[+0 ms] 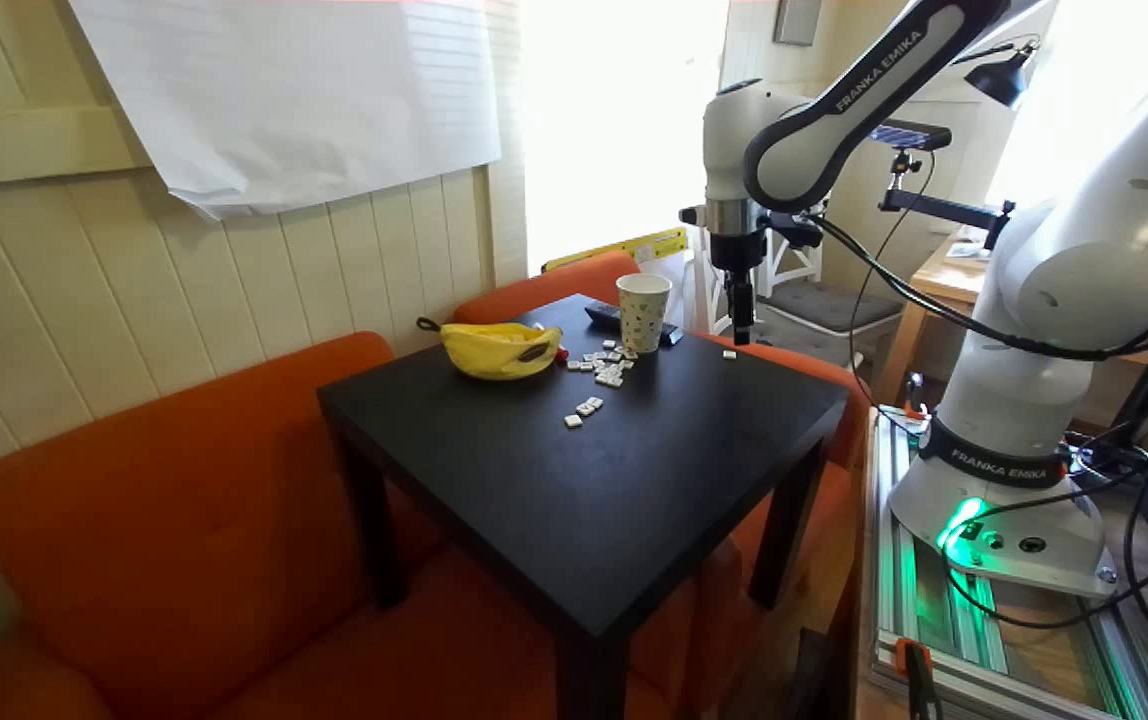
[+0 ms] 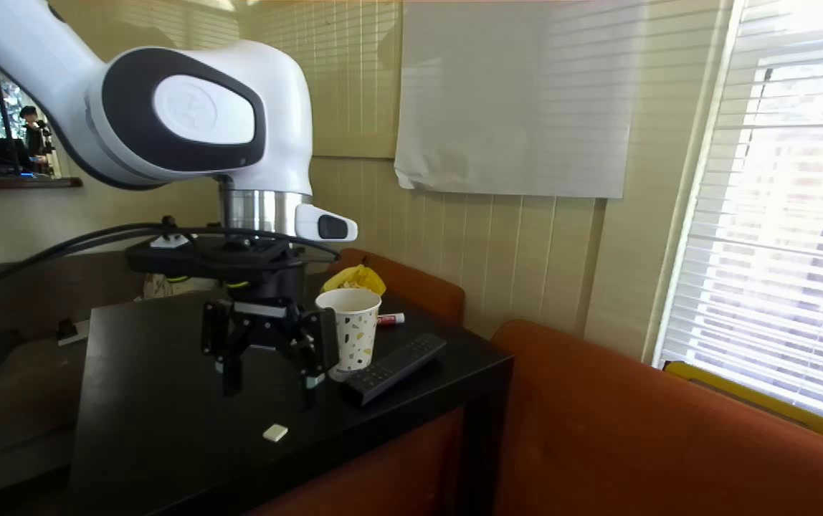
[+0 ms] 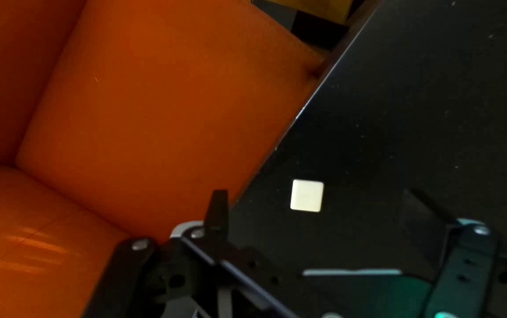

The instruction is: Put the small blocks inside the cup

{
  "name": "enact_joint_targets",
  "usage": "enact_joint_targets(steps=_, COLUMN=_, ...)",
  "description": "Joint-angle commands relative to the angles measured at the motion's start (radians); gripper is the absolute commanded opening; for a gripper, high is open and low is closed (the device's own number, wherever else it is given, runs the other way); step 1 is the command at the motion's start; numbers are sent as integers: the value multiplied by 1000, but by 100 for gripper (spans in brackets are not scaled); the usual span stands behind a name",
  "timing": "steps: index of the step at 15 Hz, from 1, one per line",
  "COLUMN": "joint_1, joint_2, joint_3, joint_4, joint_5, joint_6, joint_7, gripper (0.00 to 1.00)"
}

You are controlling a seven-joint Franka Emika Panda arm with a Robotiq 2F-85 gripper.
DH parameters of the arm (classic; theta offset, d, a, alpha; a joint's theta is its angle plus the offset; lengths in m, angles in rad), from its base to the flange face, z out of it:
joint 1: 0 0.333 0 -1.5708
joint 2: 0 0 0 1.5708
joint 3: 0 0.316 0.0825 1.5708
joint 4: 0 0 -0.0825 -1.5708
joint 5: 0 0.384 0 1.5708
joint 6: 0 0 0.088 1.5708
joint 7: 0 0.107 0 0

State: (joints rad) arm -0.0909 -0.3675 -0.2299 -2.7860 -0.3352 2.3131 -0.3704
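A single small white block [image 1: 729,355] lies near the black table's edge. It also shows in an exterior view [image 2: 275,433] and in the wrist view [image 3: 307,195]. Several more small blocks [image 1: 609,375] lie loosely grouped beside the cup, with a few [image 1: 586,407] nearer the table's middle. The pale speckled cup [image 1: 643,315] stands upright; it also shows in an exterior view [image 2: 354,333]. My gripper [image 2: 269,387] is open and empty, pointing down above the single block. In the wrist view the block lies between the spread fingertips [image 3: 315,194], below them on the table.
A yellow banana-shaped pouch [image 1: 499,352] with pale pieces inside sits on the black table [image 1: 574,520]. A dark remote [image 2: 397,367] lies right beside the cup. A red-and-white tube [image 2: 391,319] lies behind the cup. Orange seats [image 3: 156,110] adjoin the table edge.
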Motion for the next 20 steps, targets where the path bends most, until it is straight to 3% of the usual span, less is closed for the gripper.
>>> enact_joint_targets(steps=1, joint_1=-18, joint_2=44, joint_3=24, joint_4=0, joint_5=12, joint_6=23, joint_7=16, gripper=100)
enact_joint_targets(steps=11, joint_1=-25, joint_2=114, joint_3=44, joint_4=4, joint_5=-1, joint_6=76, joint_7=64, gripper=100)
enact_joint_targets(steps=13, joint_1=-29, joint_2=127, joint_3=46, joint_4=4, joint_5=-3, joint_6=92, joint_7=71, gripper=95)
enact_joint_targets(steps=17, joint_1=-36, joint_2=144, joint_3=51, joint_4=4, joint_5=-9, joint_6=105, joint_7=78, gripper=77)
enact_joint_targets(steps=20, joint_1=-39, joint_2=148, joint_3=52, joint_4=4, joint_5=-7, joint_6=108, joint_7=77, gripper=49)
